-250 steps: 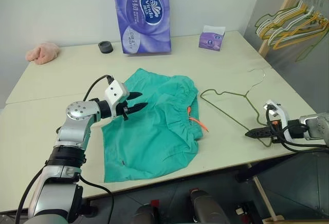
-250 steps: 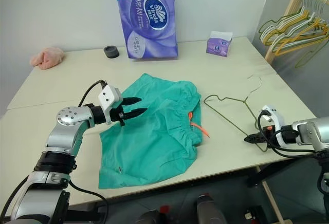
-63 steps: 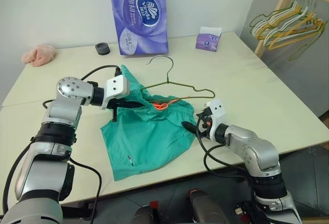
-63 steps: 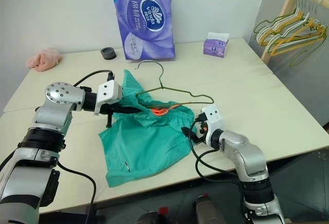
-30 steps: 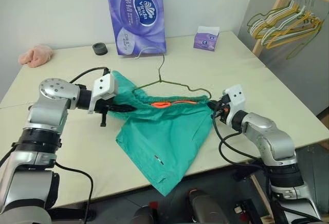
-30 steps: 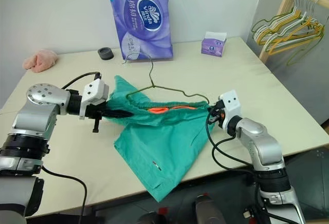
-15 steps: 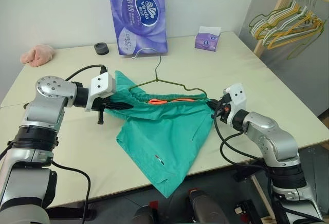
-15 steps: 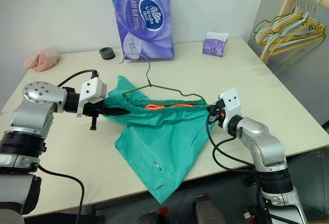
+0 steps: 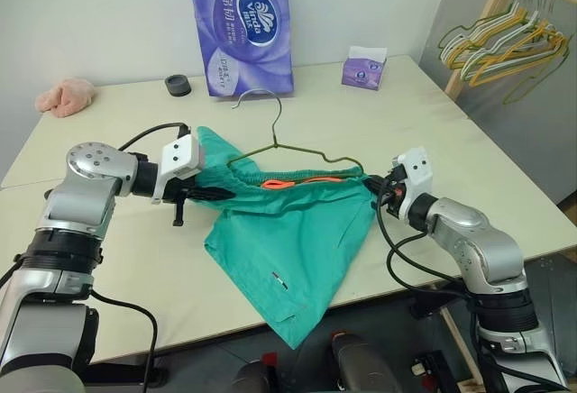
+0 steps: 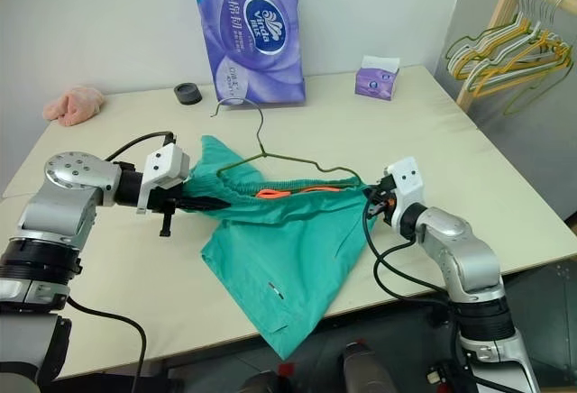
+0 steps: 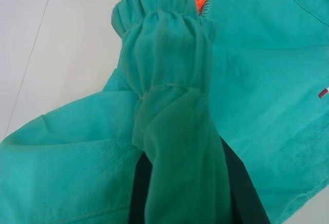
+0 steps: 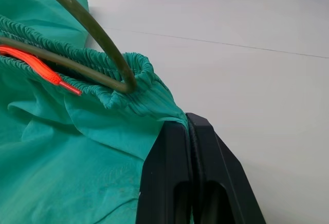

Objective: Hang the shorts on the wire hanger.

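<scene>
Since a second ago, little has moved: shorts [image 9: 288,231] still stretched above table [image 9: 469,141], hanger hook tilted slightly. Left gripper [image 9: 219,196] pinches waistband's left end; left wrist view shows fabric bunched between its fingers [image 11: 139,183]. Wire hanger [image 9: 297,148] sits inside waistband. Right gripper [image 12: 188,126], fingers pressed together, nips waistband's right corner; right wrist view shows wire entering the band.

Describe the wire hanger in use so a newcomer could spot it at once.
On the cream table, find the teal shorts stretched between two grippers. The wire hanger rises from their waistband, hook up: dark olive and single, unlike the yellow and light-green hangers on the wooden rack.
</scene>
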